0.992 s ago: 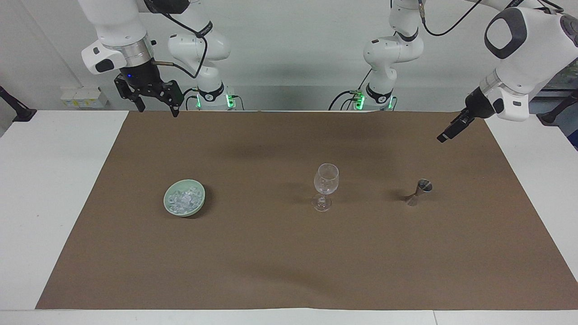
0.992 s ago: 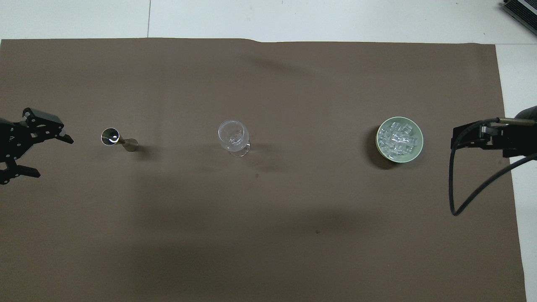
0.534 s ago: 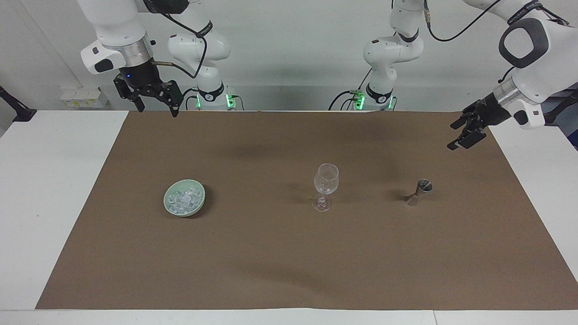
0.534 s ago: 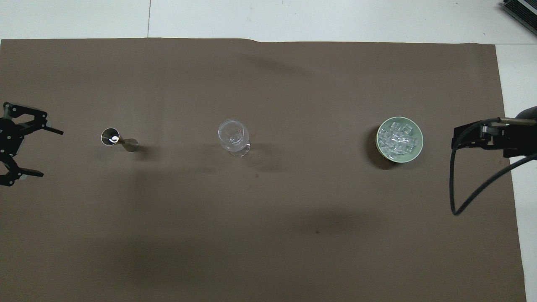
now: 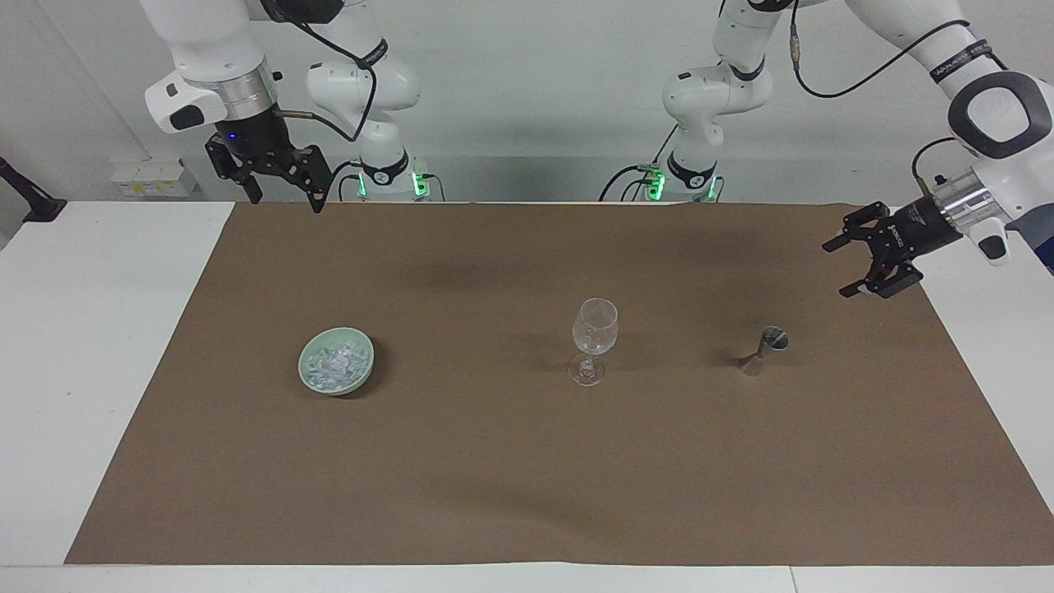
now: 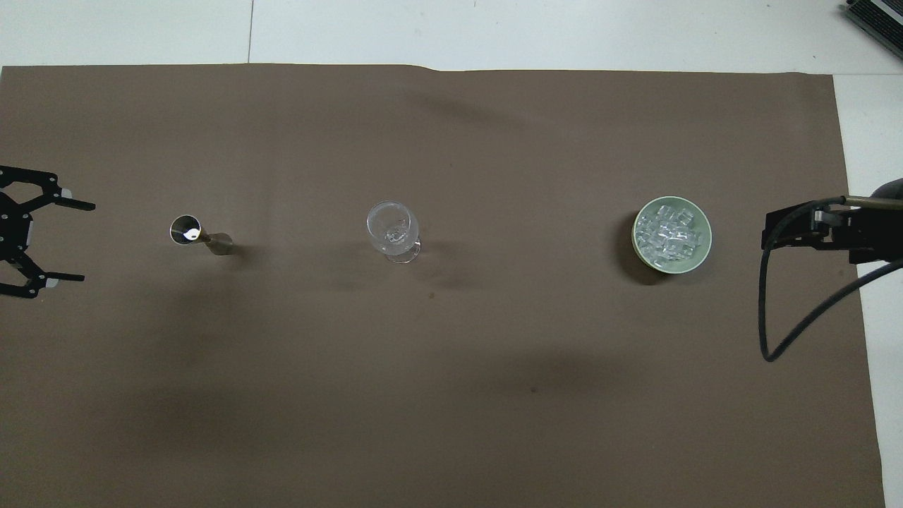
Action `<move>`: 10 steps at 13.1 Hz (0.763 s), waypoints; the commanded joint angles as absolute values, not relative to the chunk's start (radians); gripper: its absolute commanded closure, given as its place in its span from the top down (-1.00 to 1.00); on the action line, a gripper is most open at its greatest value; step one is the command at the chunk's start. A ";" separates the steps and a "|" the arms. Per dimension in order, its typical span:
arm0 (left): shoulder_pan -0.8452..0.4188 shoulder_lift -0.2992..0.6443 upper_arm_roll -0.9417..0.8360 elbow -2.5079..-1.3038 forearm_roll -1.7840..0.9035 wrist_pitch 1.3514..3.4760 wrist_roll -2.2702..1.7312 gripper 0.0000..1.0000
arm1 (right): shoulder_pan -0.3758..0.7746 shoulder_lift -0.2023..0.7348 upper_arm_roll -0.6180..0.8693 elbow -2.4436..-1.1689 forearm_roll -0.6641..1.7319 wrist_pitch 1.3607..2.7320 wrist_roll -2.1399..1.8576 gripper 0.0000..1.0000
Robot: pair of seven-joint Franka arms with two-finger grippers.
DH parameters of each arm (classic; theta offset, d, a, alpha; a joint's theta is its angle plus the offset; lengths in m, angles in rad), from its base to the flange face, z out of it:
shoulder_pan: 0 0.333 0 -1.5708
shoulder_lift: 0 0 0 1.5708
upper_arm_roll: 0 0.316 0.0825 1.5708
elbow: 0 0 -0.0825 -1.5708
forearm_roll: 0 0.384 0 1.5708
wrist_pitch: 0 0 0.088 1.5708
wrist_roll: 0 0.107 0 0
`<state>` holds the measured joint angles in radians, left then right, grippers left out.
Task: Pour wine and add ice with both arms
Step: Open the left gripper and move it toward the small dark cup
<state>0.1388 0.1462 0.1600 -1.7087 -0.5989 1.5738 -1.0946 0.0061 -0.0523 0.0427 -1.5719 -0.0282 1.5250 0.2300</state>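
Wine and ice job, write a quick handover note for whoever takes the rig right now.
Left gripper: open, empty, in the air over the mat's edge at the left arm's end, near the jigger.
Right gripper: open, empty, raised over the mat's edge at the right arm's end.
Ice sits in the green bowl; the glass stands upright mid-mat between bowl and jigger.
Done: nothing visible.
Left: pour from the jigger, add ice.

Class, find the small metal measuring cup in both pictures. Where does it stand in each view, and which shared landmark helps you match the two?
Facing view: the metal measuring cup stands right of centre, toward the left arm's end of the brown mat.
Overhead view: the same cup stands left of centre, near the open left hand.
Shared landmark: the wine glass in mid-mat, between the cup and the green bowl of ice.
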 commanded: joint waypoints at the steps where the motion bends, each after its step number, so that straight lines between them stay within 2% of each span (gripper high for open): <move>1: 0.137 0.190 0.182 -1.701 -0.670 1.582 -1.121 1.00 | -0.011 -0.038 0.044 -1.549 -0.017 1.503 0.209 1.00; 10: 0.137 0.305 0.190 -1.717 -0.833 1.632 -1.111 1.00 | -0.008 -0.048 0.044 -1.559 -0.012 1.503 0.206 1.00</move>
